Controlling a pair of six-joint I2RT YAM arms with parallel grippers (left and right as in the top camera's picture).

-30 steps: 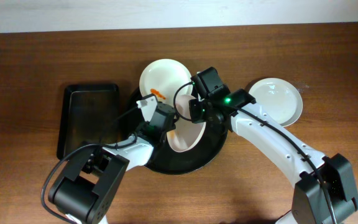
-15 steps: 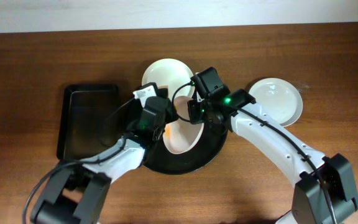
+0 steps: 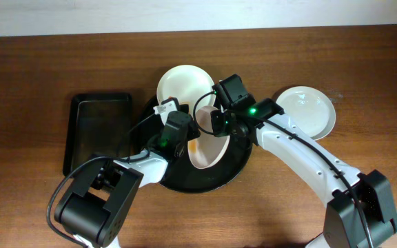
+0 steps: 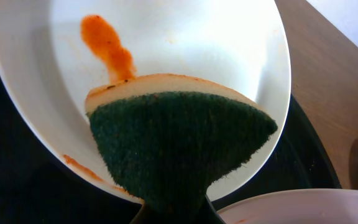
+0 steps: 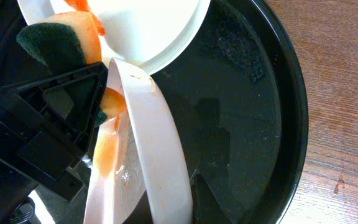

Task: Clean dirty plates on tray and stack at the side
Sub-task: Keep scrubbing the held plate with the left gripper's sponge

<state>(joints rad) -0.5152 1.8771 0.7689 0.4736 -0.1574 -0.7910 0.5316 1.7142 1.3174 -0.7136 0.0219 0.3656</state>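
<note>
Plate [image 3: 183, 83] at back edge of tray [image 3: 236, 169] still has sauce [image 4: 107, 50]: left gripper [image 3: 176, 118], squeezing the sponge [image 4: 179, 143], rubbed up & came back, more wipes needed; right gripper [image 3: 214, 125] pinches 2nd plate [image 3: 205, 155] tipped up.

A large round black tray with a raised rim [image 3: 209, 184] sits mid-table. One round white shallow plate [image 3: 182, 84] lies at its far edge, smeared with orange sauce. A second white plate [image 3: 205, 150] stands tilted on edge inside the tray, sauce-streaked. A third white plate [image 3: 309, 110] lies flat on the wood to the right of the tray.
</note>
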